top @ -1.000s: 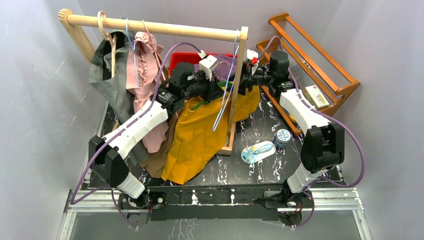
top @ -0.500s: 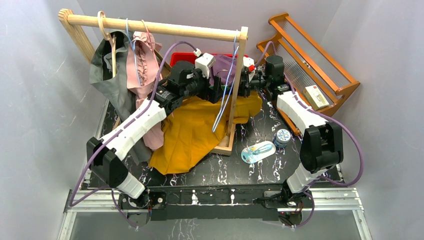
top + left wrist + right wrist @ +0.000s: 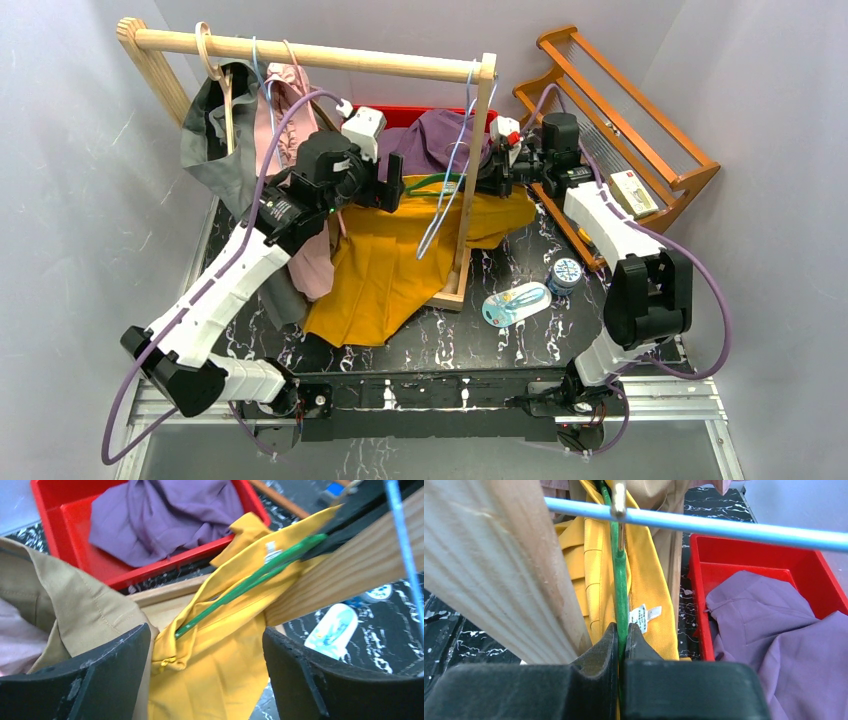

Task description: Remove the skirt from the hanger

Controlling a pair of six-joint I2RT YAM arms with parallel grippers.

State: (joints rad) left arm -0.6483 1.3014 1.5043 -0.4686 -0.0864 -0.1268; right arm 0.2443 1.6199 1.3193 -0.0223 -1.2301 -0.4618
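At the wooden post (image 3: 474, 180) on the rack's right end: the right gripper (image 3: 497, 172) sits just right of the post, its 2 fingers pressed together on the green hanger (image 3: 435, 182). In the right wrist view the hanger bar (image 3: 620, 590) runs straight out from between the closed pads beside the post (image 3: 509, 570). The left gripper (image 3: 385, 190) is left of the post with its jaws spread wide and nothing gripped. Its 2 black fingers (image 3: 100, 670) frame the fabric without clear contact. The skirt (image 3: 400, 260), mustard yellow, is still on the hanger. Its waistband is bunched along the green bar (image 3: 240, 585) against the post (image 3: 350, 565), and the rest drapes down left of the post onto the table. 1 white sewn-in tag (image 3: 644, 616) shows at the waistband, also seen from the left wrist (image 3: 270, 550), but its print is too small to read. A blue hanger (image 3: 704, 527) crosses the post above the green one. Behind the post, a red bin (image 3: 744, 560) holds a purple garment (image 3: 774, 630). A round tin (image 3: 566, 273) right of the post carries a blue label that cannot be read.
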